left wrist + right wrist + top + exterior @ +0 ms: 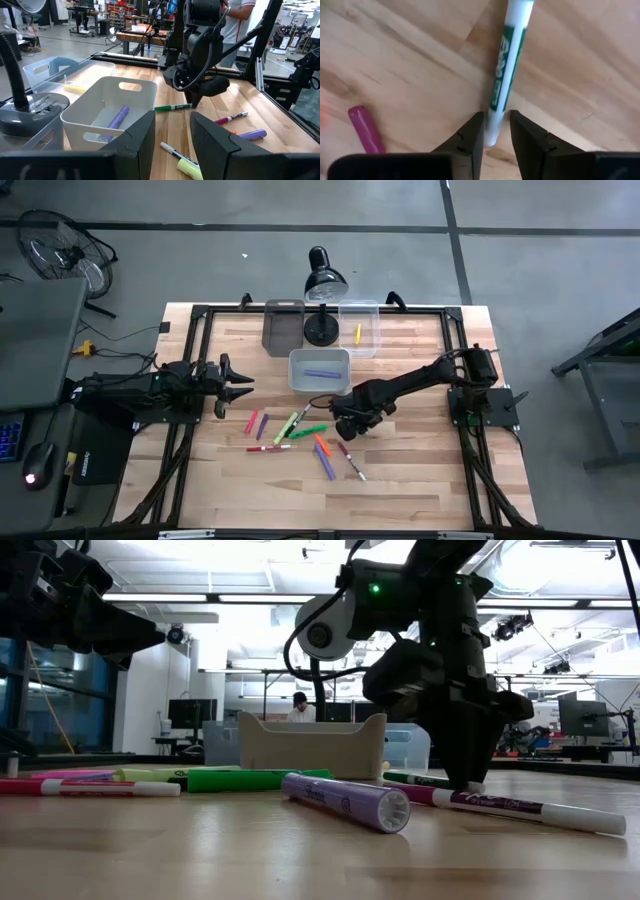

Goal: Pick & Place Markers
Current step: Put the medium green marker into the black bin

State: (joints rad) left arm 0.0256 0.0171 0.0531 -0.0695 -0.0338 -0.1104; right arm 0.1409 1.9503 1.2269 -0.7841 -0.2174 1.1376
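Several markers [300, 435] lie scattered on the middle of the wooden table: pink, purple, yellow-green, green, orange and red ones. My right gripper [496, 132] is down at the table, pointing downward. Its open fingers stand close on either side of the plain white end of a white marker with a green label [502, 70], which lies flat on the wood [172, 106]. A thin gap shows on each side. In the low view this gripper [465, 780] reaches the tabletop. My left gripper [240, 385] is open and hovers over the table's left part.
A white bin [320, 370] behind the markers holds a purple marker [116, 120]. A dark grey bin and a clear bin [283, 327] sit at the far edge, the clear one holding a yellow marker [358, 333]. A black desk lamp [322, 280] stands between them. A strip along the near side of the table is bare wood.
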